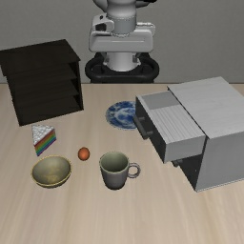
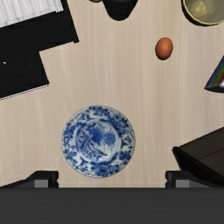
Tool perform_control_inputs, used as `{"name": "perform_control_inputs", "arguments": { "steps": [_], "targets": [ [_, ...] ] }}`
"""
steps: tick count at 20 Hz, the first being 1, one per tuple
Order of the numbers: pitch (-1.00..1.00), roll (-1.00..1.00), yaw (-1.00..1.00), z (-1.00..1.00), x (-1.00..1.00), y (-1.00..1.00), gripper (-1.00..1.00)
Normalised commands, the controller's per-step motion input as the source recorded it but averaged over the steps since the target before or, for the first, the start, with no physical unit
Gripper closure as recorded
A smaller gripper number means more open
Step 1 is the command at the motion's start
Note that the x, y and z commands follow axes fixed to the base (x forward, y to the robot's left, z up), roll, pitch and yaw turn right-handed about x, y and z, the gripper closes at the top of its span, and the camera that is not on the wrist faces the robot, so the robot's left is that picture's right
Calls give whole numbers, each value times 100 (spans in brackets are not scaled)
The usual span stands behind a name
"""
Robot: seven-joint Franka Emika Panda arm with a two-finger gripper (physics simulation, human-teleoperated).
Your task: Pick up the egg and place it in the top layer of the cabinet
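The egg (image 1: pixel 84 152) is seen lying on the table (image 1: pixel 95 214) below the middle of the exterior view and toward the exterior view's left, between a bowl (image 1: pixel 51 172) and a mug (image 1: pixel 116 170), touching neither. In the wrist view the egg (image 2: pixel 164 48) is found well ahead of the fingertips and off to one side, beyond a blue patterned plate (image 2: pixel 99 142). The grey cabinet (image 1: pixel 214 114) is set at the exterior view's right, and its top drawer (image 1: pixel 167 119) appears to be pulled out. The step in hand is judged to be the reach toward the egg, which has not yet been touched. It is best done by bringing the gripper (image 2: pixel 112 180) directly above the egg and lowering it straight, so that the round shell is caught across its middle and is not nudged into rolling toward the bowl or mug. The two fingers are held wide apart, one on each side of the plate as seen from the wrist; nothing is gripped or touched by them.
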Motion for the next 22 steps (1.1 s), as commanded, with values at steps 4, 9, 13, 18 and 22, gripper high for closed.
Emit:
{"name": "perform_control_inputs", "arguments": {
  "steps": [4,9,13,18,22],
  "targets": [
    [0,0,0,0,0,-100,-100],
    [0,0,0,0,0,-100,-100],
    [0,0,0,0,75,-25,-100],
    [0,0,0,0,100,0,-100],
    [0,0,0,0,100,0,-100]
  ]
}}
